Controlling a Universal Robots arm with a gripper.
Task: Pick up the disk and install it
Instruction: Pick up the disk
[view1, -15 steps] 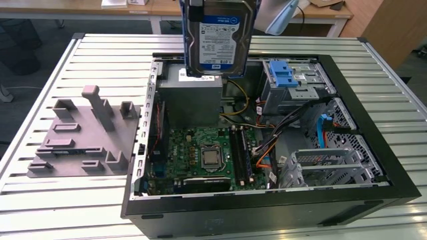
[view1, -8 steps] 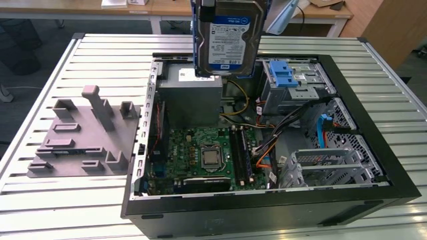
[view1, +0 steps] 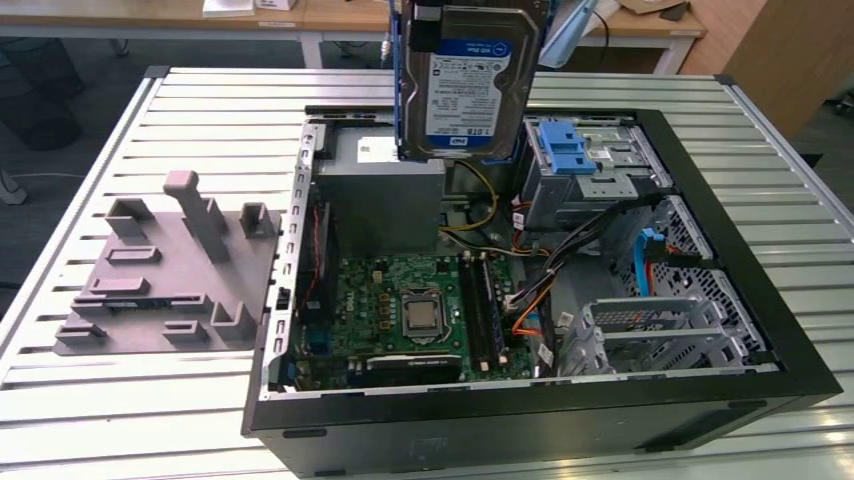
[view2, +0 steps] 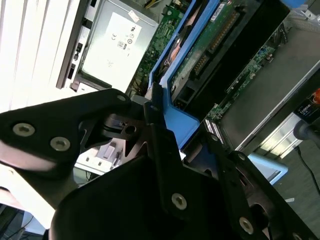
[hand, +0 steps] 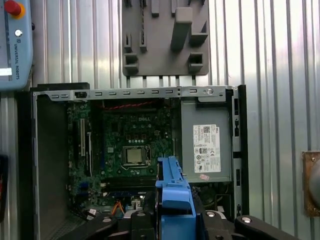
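Above the computer case (view1: 534, 430), over its power-supply end: disk (view1: 467, 85) upright, claw (hand: 172, 215) clamped on its blue rails (hand: 172, 185). Best handled slowly: hold the grip firm, square the rails to the case's empty silver drive cage, steer clear of its loose cables (view1: 514, 225).

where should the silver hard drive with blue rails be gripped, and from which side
Probably the top end of the silver hard drive with blue rails, pinched across its thickness from above: it hangs upright over the open black computer case, leaving the lower end free.
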